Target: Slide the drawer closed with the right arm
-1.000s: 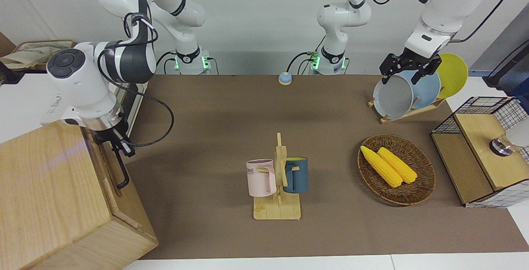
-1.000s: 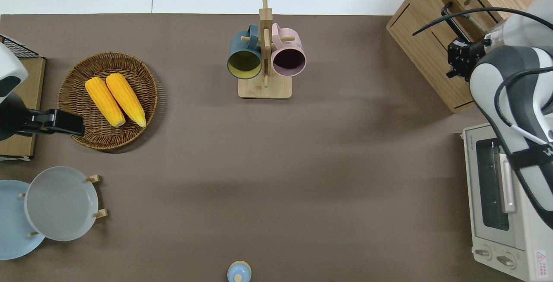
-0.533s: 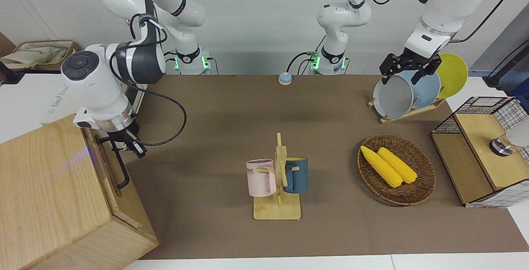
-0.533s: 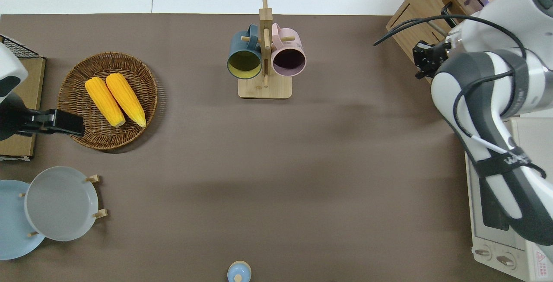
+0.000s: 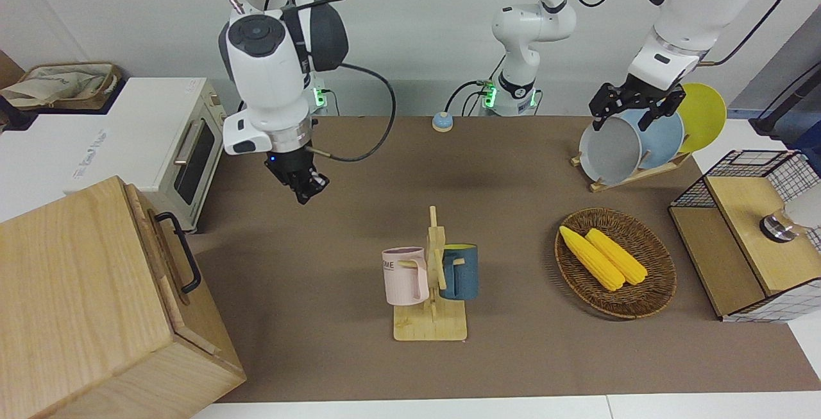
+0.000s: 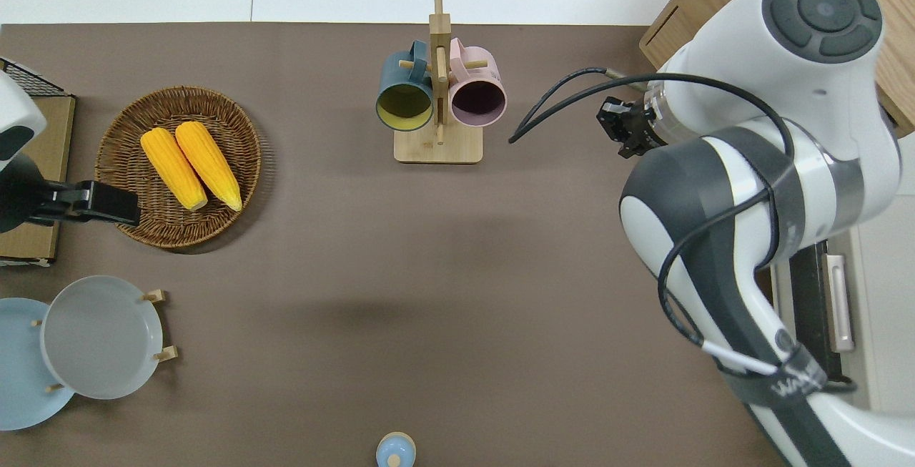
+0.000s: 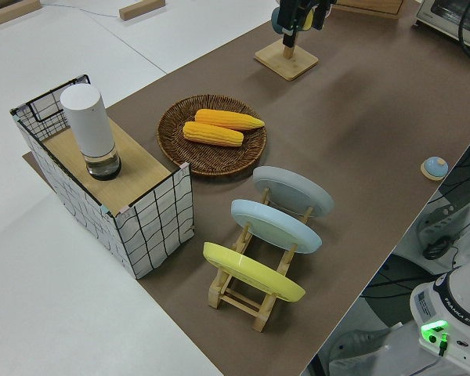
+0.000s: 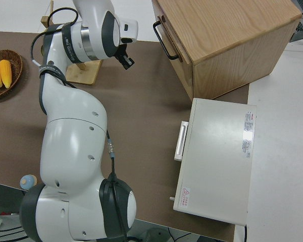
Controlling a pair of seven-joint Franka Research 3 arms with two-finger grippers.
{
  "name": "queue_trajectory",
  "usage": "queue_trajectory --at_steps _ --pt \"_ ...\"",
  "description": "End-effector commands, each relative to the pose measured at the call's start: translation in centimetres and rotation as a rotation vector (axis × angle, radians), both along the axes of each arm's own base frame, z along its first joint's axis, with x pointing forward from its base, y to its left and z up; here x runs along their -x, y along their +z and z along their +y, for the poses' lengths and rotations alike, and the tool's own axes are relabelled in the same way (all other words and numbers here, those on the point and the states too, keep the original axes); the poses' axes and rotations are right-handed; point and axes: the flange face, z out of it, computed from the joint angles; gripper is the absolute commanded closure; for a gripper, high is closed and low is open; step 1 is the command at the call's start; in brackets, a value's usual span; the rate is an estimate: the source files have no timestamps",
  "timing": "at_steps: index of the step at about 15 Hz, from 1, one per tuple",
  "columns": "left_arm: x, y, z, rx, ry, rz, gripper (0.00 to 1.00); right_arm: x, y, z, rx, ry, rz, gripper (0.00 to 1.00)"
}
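Right gripper (image 5: 306, 192) fingers look pinched together, nothing held, hung over bare table (image 5: 333, 226) at center-left of the front view. Drawer (image 5: 168, 258) is seen flush in the cabinet (image 5: 77, 297), lower left. Left arm's parked.

I count two corn cobs (image 5: 603, 257) in one basket (image 5: 648, 302), two mugs (image 5: 405, 276) on one rack (image 5: 428, 329), three plates (image 7: 278, 225), one toaster oven (image 8: 217, 161), one cabinet (image 5: 77, 303).
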Motion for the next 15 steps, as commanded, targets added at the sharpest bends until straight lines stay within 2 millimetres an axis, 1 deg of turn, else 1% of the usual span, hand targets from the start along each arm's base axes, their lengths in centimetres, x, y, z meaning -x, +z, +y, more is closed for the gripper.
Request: queue_trajectory --at_steps 1,4,5,7,9,11,12,15 --pt "-0.2 0.4 0.1 -0.016 -0.011 0.005 0.01 4.8 3.5 0.6 0.018 0.157 0.004 1.0" --pt "-0.2 0.4 0.1 -0.016 -0.011 0.005 0.01 7.2 5.5 0.0 -0.006 0.247 0.023 1.0" --pt "-0.2 0.4 0.1 -0.016 -0.011 0.005 0.01 7.8 5.8 -0.5 0.001 0.294 0.021 1.0" --pt "-0.2 0.3 0.1 -0.016 -0.011 0.006 0.01 8.8 6.7 -2.5 -0.017 0.393 0.017 1.0" --pt "-0.2 0.4 0.1 -0.016 -0.011 0.005 0.01 9.1 7.2 -5.0 -0.041 0.457 0.013 1.0" --pt "-0.2 0.3 0.1 -0.016 -0.011 0.006 0.01 9.3 7.4 -6.7 -0.041 0.531 0.014 1.0" --pt "-0.2 0.3 0.1 -0.016 -0.011 0.006 0.01 9.4 7.4 -7.2 -0.042 0.537 0.025 1.0" --pt "-0.2 0.4 0.1 -0.016 -0.011 0.005 0.01 9.0 7.3 -7.3 -0.018 0.542 0.03 1.0"
